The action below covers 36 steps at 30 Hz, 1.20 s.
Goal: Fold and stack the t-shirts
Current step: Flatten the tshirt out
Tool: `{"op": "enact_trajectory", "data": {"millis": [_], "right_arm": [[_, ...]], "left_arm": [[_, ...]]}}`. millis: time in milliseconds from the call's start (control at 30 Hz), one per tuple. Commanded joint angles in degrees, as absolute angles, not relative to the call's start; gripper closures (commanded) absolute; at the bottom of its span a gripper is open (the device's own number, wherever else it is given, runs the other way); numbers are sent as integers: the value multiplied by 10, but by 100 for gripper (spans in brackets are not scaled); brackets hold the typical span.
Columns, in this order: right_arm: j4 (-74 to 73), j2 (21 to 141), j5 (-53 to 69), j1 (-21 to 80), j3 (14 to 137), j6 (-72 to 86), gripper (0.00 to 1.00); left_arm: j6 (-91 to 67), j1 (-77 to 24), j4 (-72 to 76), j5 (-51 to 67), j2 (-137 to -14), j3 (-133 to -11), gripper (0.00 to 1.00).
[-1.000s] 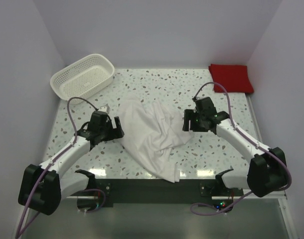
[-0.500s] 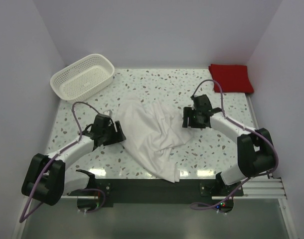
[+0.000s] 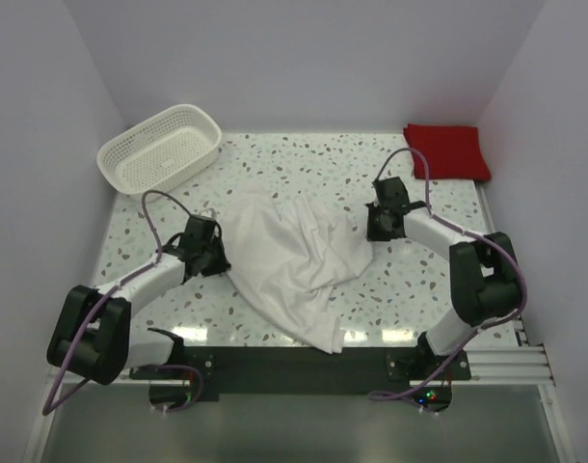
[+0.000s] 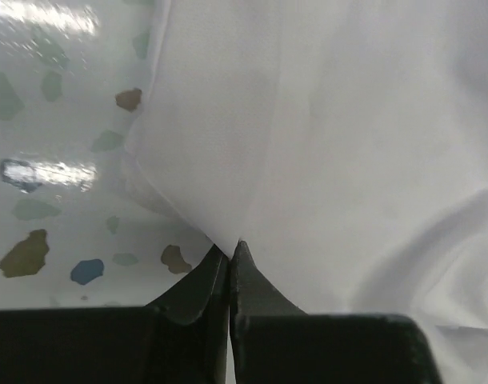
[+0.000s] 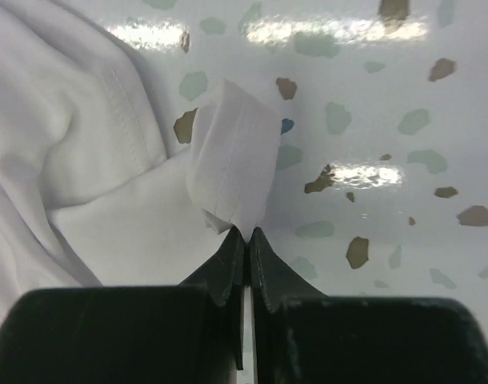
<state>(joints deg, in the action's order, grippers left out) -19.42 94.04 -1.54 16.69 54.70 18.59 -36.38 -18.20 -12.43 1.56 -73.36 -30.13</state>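
Observation:
The white t-shirt (image 3: 289,256) lies crumpled in the middle of the table, one end trailing to the near edge. My left gripper (image 3: 217,257) is low at its left edge, shut on a pinch of the white cloth (image 4: 252,160). At the shirt's right edge my right gripper (image 3: 374,228) is shut on a hemmed corner of the white cloth (image 5: 232,160), which stands up in a small fold above the jaws. A red t-shirt (image 3: 448,150) lies folded flat at the far right corner, apart from both grippers.
A white lattice basket (image 3: 159,147) stands at the far left corner. Walls close in the table on the left, back and right. Speckled tabletop (image 3: 304,164) shows behind the white shirt.
Both arms dropped and reached in to the white shirt's edges. Both grippers went from open to shut on the cloth.

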Motion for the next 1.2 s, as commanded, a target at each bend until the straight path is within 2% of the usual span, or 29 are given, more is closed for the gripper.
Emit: {"op": "enact_trajectory", "data": {"millis": [0, 300, 533, 700, 833, 900, 1067, 1100, 1133, 1167], "right_arm": [[-231, 853, -69, 143, 604, 172, 100], [-400, 649, -160, 115, 696, 156, 100], [-457, 552, -189, 114, 801, 137, 100], [-476, 528, -196, 114, 868, 115, 100], [-479, 544, -184, 114, 876, 103, 97], [-481, 579, -161, 114, 868, 101, 96], [-419, 679, -141, 113, 816, 110, 95], [-405, 702, -139, 113, 803, 112, 91], [-387, 759, -137, 110, 802, 120, 86], [-383, 787, -135, 109, 804, 124, 72]], "left_arm": [[-320, -164, -208, -74, -717, -397, 98], [-202, -155, -442, -269, -629, -717, 100], [-157, -155, -497, -319, -562, -904, 97], [-128, -154, -525, -306, -580, -999, 94], [-106, -155, -494, -290, -613, -978, 91], [-94, -154, -462, -276, -629, -924, 87], [-97, -150, -351, -198, -758, -838, 78], [-100, -144, -336, -190, -787, -831, 71], [-114, -141, -314, -183, -847, -832, 68], [-122, -138, -309, -168, -879, -838, 65]]}}
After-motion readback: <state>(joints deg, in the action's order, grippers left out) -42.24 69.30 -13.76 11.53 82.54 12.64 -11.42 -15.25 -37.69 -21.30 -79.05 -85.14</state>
